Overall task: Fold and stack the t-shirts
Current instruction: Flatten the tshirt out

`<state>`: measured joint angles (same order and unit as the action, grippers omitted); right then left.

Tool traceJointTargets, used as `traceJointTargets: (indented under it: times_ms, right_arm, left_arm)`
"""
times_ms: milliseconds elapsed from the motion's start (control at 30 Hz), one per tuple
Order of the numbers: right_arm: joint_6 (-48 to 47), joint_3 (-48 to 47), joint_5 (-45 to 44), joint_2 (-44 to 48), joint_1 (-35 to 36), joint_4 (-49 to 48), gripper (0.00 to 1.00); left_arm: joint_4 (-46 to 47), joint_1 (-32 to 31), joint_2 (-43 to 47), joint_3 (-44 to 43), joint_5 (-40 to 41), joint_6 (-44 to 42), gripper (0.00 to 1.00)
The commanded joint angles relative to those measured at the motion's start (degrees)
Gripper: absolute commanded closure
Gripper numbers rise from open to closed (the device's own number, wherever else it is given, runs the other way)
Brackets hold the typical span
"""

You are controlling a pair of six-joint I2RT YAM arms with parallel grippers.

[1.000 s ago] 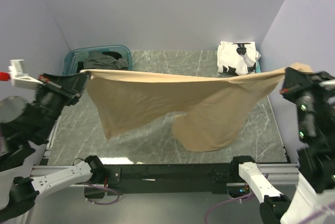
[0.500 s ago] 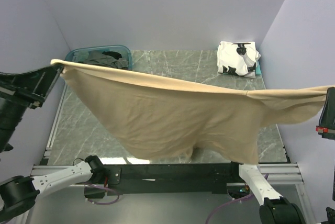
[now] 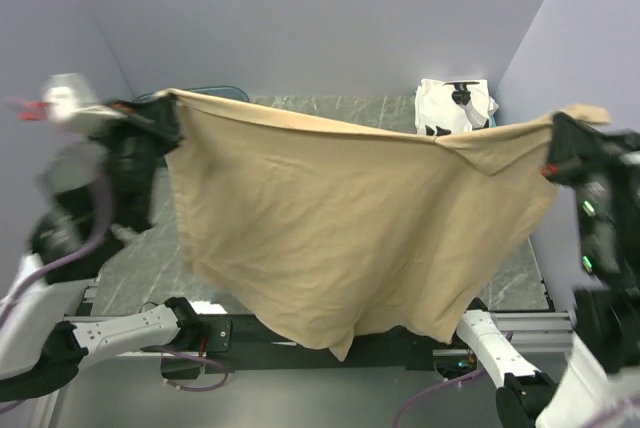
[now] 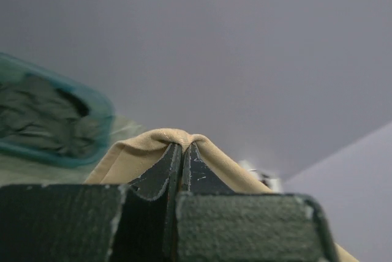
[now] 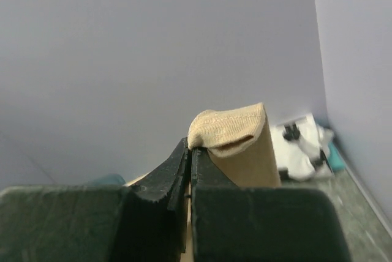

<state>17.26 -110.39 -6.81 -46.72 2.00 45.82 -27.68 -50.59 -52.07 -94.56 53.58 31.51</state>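
Observation:
A tan t-shirt (image 3: 340,218) hangs spread in the air over the table, held by its two upper corners. My left gripper (image 3: 172,100) is shut on the left corner; the tan cloth (image 4: 177,138) drapes over its fingertips in the left wrist view. My right gripper (image 3: 553,128) is shut on the right corner, where a hemmed fold of tan cloth (image 5: 229,128) pokes up past the jaws. A folded white t-shirt with black patches (image 3: 455,108) lies at the table's back right. Dark grey shirts (image 4: 37,118) lie in the teal bin.
The teal bin (image 4: 98,106) stands at the back left, almost wholly hidden behind the tan shirt in the top view. The marble table top (image 3: 340,113) shows only past the shirt's edges. Lilac walls close in on the left, back and right.
Both arms swung with the tan shirt: it went from a taut spread with its lower part swung up to a wide, low stretch, and now hangs flat and raised, its upper edge near the back of the table.

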Motion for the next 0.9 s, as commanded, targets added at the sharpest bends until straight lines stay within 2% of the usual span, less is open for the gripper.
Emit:
traceJointTargets:
  times_ms: [0,67,100,133,167,233,300,333,567,700,867]
  right_arm:
    - [-0.5,12.2,-3.0,-5.0,-0.3,-7.8,1.0]
    - [0.7,19.8,-3.7,-5.8,-0.2,-11.7,1.0]
    - [1.5,22.3,-3.7,-6.2,-0.3,-14.6,1.0]
    - [1.8,24.8,-3.0,-7.1,-0.3,-16.4,1.0]
    - [2.0,29.6,-2.5,-7.9,-0.3,-18.0,1.0]
    - [2.3,33.6,-0.6,-10.8,-0.3,-23.3,1.0]
    - [2.6,37.3,-0.3,-13.9,-0.2,-25.9,1.0]
    - [2.6,38.0,-0.3,-17.4,-0.2,-28.0,1.0]
    - [2.6,34.6,0.3,-35.8,-0.3,-31.8,1.0]
    - [3.0,29.8,0.1,-45.3,-0.3,-31.0,1.0]
    - [3.8,27.2,-0.3,-49.3,-0.3,-28.5,1.0]
  left_arm:
    - [7.2,2.1,-2.5,7.6,10.8,-2.7,0.99]
    - [4.7,11.6,-5.5,9.7,4.8,1.4,0.99]
    - [4.7,16.2,-6.5,12.6,-7.4,4.7,0.99]
    - [6.4,23.3,-7.5,15.1,-12.4,5.3,0.99]
    - [11.1,25.5,-9.6,17.7,-15.8,5.6,0.99]
    - [17.9,28.3,-12.5,25.3,-21.1,4.6,0.99]
    - [24.0,30.0,-18.5,28.4,-23.9,4.8,0.99]
    - [24.9,31.8,-20.8,28.4,-28.1,5.1,0.99]
    - [25.6,37.5,-43.7,19.0,-35.1,4.6,0.99]
    - [24.9,38.7,-50.9,12.5,-35.9,4.2,0.99]
    - [24.5,39.0,-54.0,10.9,-37.8,4.3,0.99]
